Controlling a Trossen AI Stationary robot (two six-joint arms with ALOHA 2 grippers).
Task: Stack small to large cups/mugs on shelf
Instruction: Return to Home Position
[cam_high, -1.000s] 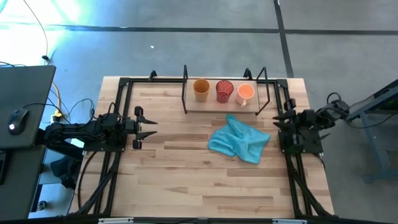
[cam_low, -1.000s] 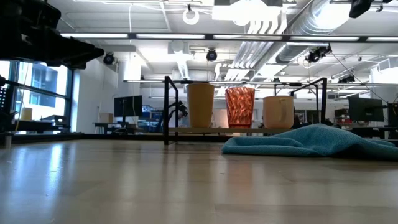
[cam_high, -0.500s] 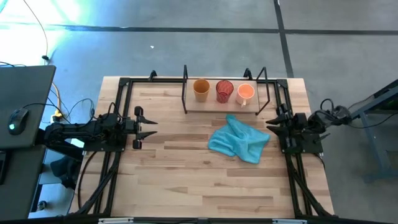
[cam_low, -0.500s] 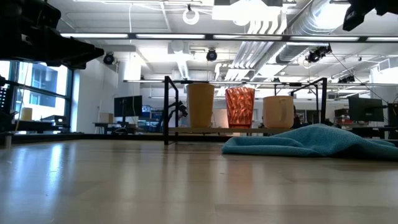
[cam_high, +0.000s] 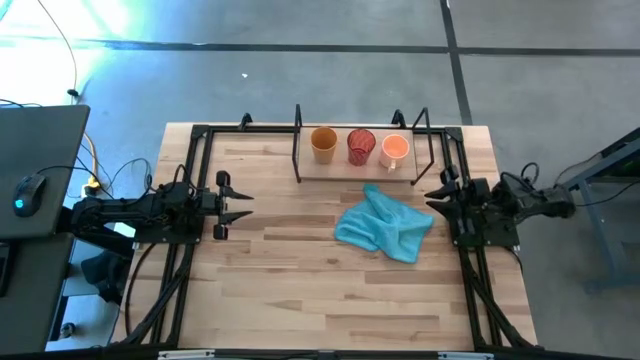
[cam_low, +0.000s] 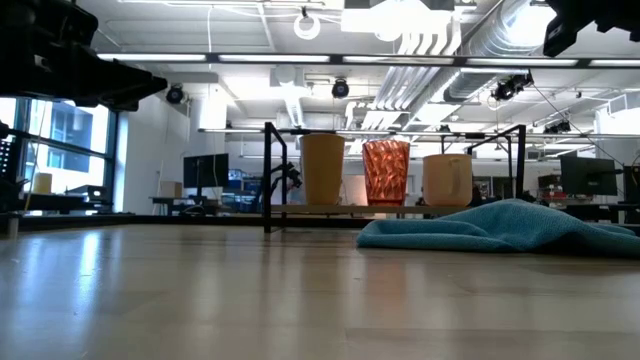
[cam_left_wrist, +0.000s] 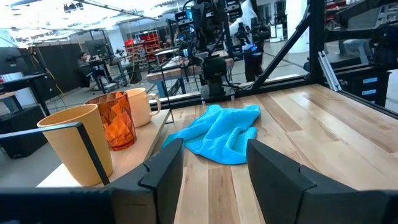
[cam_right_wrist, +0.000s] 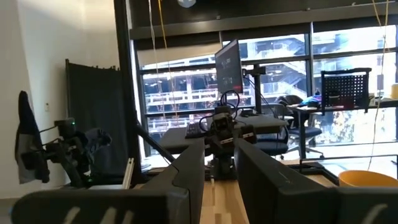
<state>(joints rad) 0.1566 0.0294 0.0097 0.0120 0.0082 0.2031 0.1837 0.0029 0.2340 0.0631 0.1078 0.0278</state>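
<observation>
- Yellow cup (cam_high: 323, 143), red cup (cam_high: 361, 146) and orange mug (cam_high: 395, 150) stood upright in one row on the shelf (cam_high: 336, 170).
- Left gripper (cam_high: 244, 205) was well left of the shelf, fingers apart, holding nothing.
- Right gripper (cam_high: 432, 192) was near the shelf's right end, fingers apart, empty.
- Blue cloth (cam_high: 385, 225) lay just before the shelf.

Three cups stand upright in a row on the shelf (cam_high: 338, 172), a low black rod rack with a light wood base. The yellow cup (cam_high: 323, 144) is at one end. The red patterned cup (cam_high: 361, 146) is in the middle. The light orange mug (cam_high: 395, 150) is at the other end.
</observation>
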